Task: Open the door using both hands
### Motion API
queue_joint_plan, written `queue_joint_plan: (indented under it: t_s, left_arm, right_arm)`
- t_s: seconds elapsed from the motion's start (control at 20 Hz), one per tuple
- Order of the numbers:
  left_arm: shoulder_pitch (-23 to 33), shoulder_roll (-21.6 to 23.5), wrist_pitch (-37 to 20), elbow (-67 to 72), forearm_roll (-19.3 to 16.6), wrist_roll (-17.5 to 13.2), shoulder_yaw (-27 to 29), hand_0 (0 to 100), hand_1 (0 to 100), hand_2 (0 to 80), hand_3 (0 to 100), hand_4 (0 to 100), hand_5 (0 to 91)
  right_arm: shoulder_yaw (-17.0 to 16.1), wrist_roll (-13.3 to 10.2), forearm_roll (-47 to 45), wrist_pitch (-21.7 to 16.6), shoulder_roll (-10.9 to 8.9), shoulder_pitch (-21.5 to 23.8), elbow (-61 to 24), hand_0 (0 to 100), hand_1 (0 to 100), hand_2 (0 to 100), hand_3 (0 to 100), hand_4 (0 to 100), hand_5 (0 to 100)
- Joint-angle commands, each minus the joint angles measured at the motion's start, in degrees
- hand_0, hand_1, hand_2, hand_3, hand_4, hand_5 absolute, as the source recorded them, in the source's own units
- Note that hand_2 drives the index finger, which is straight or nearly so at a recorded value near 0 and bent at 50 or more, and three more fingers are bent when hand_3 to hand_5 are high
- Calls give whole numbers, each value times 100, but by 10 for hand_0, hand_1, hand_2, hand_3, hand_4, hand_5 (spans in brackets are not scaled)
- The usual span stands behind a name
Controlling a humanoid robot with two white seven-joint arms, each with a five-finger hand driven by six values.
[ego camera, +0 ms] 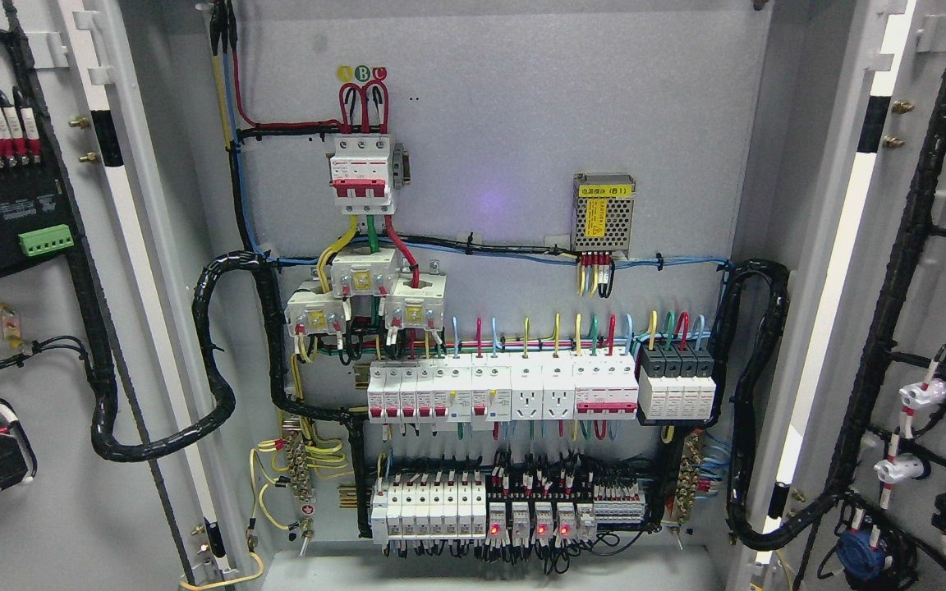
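An electrical cabinet (506, 148) stands wide open in the head view, both of its doors swung outward. The left door (29, 328) fills the picture's left edge, its inner face turned to the camera and carrying a black terminal block (5, 205) with a green connector (46, 240). The right door (933, 312) fills the right edge, its inner face crossed by black cable bundles (900, 271) and dotted with white switch backs (920, 398).

Neither robot hand nor arm appears in the picture, so whether the hands are open or closed cannot be told.

Inside, a grey back panel holds the wiring. Near the top sits a white main breaker (362, 174) with red levers, fed by red wires from three round labels (363, 74) coloured yellow, green and red. Just below it are three white blocks (366, 295) linked by yellow, green and red wires. To the right, a small metal power supply (603, 212) with a yellow label is fixed to the panel. A row of white breakers (506, 390) runs across the middle, ending at four black-topped modules (677, 382). A lower row (506, 509) shows several small red lights lit. Thick black cable looms (218, 353) curve from the cabinet toward each door.
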Motion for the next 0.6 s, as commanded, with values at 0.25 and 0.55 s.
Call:
queue_joint_plan:
  t_s: [0.25,0.55]
  left_arm:
    - [-176,-100,234,1003,-347,152,-25,0,0,0,0,0,0]
    - [-264,-100,242,1214,-462,170,-16,0,0,0,0,0,0]
  right_arm:
    - [-2,36,100,51,-89,170,449,191,0,0,0,0,0]
    - [-10,-8,100,305,-98,179,502,191,0,0,0,0,0]
